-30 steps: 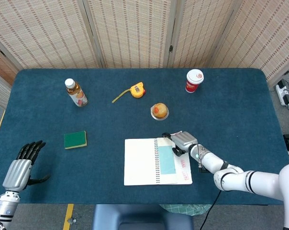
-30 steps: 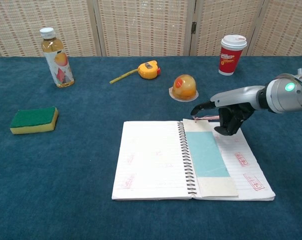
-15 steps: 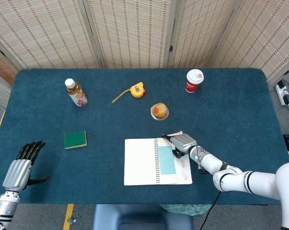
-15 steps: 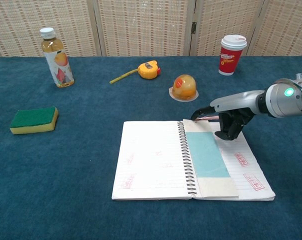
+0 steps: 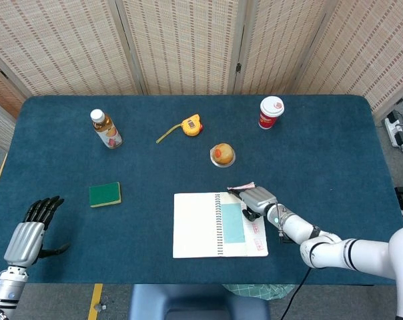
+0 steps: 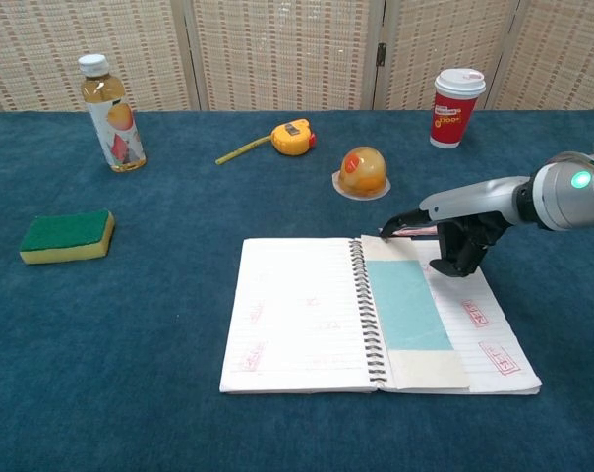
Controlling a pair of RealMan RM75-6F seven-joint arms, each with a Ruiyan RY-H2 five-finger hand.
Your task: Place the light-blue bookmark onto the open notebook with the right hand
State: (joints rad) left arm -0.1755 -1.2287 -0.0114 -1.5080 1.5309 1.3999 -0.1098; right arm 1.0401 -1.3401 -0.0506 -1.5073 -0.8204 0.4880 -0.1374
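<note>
The light-blue bookmark (image 5: 232, 223) (image 6: 407, 303) lies flat on the right page of the open spiral notebook (image 5: 196, 223) (image 6: 297, 315), beside the spine. My right hand (image 5: 257, 200) (image 6: 454, 241) hovers at the page's top right corner. The bookmark's pink tassel (image 5: 240, 187) (image 6: 417, 232) lies loose beyond the hand, whose dark fingers curl down toward the page. My left hand (image 5: 31, 230) hovers at the table's near left edge, fingers spread and holding nothing; the chest view does not show it.
A green sponge (image 5: 105, 195) (image 6: 67, 236) lies left of the notebook. Behind it stand a drink bottle (image 5: 106, 129) (image 6: 111, 101), a yellow tape measure (image 5: 191, 125) (image 6: 294, 137), an orange domed snack (image 5: 222, 154) (image 6: 362, 170) and a red cup (image 5: 271, 112) (image 6: 457, 106).
My right hand has drifted slightly right and toward me along the notebook's top edge, the tassel staying behind. The bookmark's body and my left hand have stayed put.
</note>
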